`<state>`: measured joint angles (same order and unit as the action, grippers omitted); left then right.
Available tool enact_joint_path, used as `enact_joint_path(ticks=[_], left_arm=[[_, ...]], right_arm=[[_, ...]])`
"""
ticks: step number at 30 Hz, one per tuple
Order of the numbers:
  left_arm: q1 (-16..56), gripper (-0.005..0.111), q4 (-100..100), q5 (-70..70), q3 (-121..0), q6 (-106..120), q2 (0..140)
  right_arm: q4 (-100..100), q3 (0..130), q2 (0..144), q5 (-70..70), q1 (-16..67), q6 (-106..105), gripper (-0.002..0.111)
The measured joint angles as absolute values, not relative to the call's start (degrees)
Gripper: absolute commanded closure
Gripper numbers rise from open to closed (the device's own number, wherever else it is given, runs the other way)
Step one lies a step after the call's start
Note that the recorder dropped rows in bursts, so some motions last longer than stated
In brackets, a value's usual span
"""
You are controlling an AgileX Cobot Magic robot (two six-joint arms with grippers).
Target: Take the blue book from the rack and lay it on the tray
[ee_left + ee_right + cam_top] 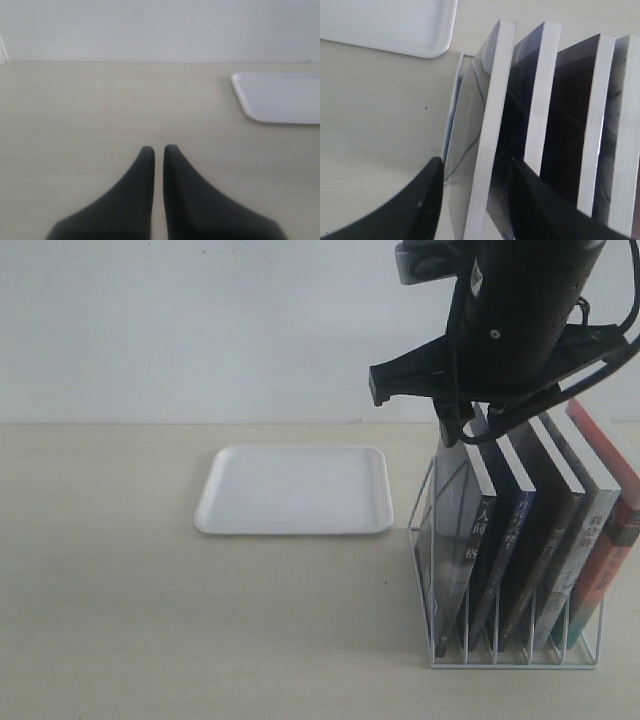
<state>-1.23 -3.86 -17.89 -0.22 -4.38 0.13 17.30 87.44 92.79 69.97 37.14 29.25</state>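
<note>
Table (100, 620): pale wood-coloured top with a plain white wall behind it.
Left gripper (159, 150): seen only in its own wrist view. It hangs over bare table with the two black fingers drawn almost together, a thin slit between them and nothing held.
Tray (293, 490): flat, white and empty. It lies left of centre on the table, just to the left of the rack of books.
Rack (515, 663): white wire, standing at the right of the table. It holds five books in its slots, all leaning with their tops toward the right.
Right gripper (475, 165): it sits at the top of the rack's left end with its jaws apart. In the right wrist view the white page edge of the leftmost book shows between the two fingers. I cannot tell whether either finger touches a book.
Grey-black book (470, 540): in the leftmost slot, with white characters on its spine.
Blue book (512, 530): in the rack, second slot from the left, just beside the grey-black book. Its blue spine faces forward.
Dark book (550, 540): third slot.
Grey book (590, 530): fourth slot.
Red-orange book (618, 540): last slot, at the right edge of the exterior view.
</note>
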Motion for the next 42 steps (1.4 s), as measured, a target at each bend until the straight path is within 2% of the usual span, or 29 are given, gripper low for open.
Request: enact_joint_path(ticks=[3,5,6,10,26,42], left_arm=[[-1.23,0.101,-3.86,-17.89,-0.22,-4.38,0.13],[-1.23,0.101,-3.86,-17.89,-0.22,-4.38,0.13],[-1.23,0.101,-3.86,-17.89,-0.22,-4.38,0.13],[-1.23,0.101,-3.86,-17.89,-0.22,-4.38,0.13],[-1.23,0.101,-3.86,-17.89,-0.22,-4.38,0.13],[-1.23,0.101,-3.86,-17.89,-0.22,-4.38,0.13]], right_arm=[[17.3,85.48,93.95,69.97,37.14,29.89,0.068],[17.03,84.27,95.57,69.97,37.14,30.68,0.073],[16.8,84.19,95.93,69.97,37.14,30.81,0.083],[15.75,83.99,96.93,69.97,37.14,31.39,0.108],[17.63,83.99,96.86,69.9,37.14,31.68,0.108],[18.82,91.36,89.13,70.75,37.14,30.19,0.108]])
